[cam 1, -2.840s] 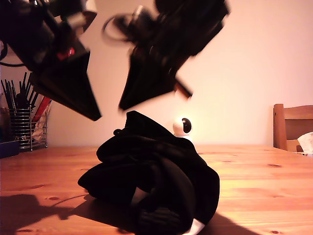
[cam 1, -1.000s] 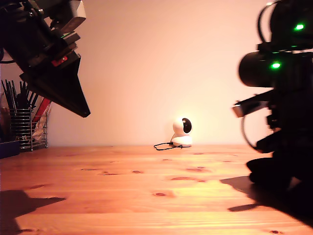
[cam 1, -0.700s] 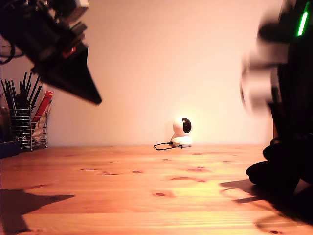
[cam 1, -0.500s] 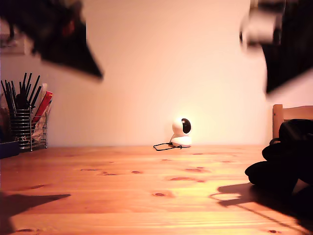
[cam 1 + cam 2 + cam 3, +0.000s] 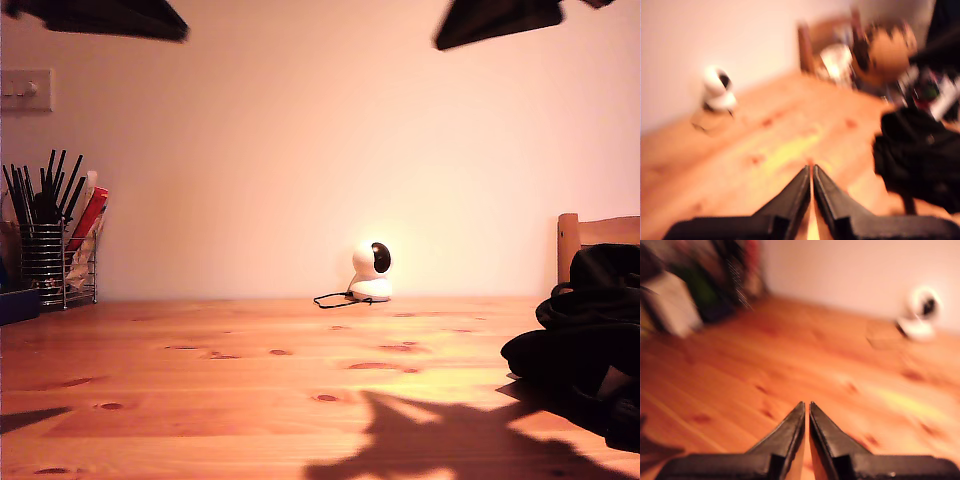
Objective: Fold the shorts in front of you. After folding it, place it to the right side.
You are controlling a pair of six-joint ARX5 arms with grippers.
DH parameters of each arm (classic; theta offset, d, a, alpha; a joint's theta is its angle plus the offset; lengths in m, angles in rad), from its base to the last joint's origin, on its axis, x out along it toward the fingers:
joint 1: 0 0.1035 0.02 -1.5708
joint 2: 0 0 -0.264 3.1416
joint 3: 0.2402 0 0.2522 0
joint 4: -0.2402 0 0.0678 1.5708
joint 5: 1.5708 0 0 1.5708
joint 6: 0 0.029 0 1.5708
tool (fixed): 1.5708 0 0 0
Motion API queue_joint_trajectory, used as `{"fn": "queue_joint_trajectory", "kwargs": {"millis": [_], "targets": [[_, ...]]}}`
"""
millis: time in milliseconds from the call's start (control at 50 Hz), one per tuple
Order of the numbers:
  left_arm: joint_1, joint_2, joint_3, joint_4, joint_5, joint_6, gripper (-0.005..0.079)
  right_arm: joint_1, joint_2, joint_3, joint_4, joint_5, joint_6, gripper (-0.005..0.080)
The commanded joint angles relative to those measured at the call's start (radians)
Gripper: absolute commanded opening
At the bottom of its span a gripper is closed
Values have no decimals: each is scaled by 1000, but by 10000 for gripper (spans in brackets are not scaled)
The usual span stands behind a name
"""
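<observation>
The shorts (image 5: 590,345) lie well clear of both grippers' closed, empty jaws.

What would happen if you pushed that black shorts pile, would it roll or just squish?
Probably squish. The shorts lie in a soft, lumpy heap on the table, so they would likely sag and drag rather than roll. A loop sticks out of the heap, so part might trail if lifted. They look light, though I cannot be sure.

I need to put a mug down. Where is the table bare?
The table is bare between the wire utensil holder at the exterior view's left and the shorts at its right, in front of the white camera. Those two edges are crowded.
</observation>
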Motion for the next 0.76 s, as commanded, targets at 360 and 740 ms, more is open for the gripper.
{"fn": "queue_joint_trajectory", "kwargs": {"millis": [360, 740], "targets": [[-37, -144, -99, 84, -37, -50, -21, 108, -90, -87, 259, 40, 0, -2], [-37, -143, -99, -17, -37, -51, -21, 108, -90, -87, -38, 40, 0, -2]]}}
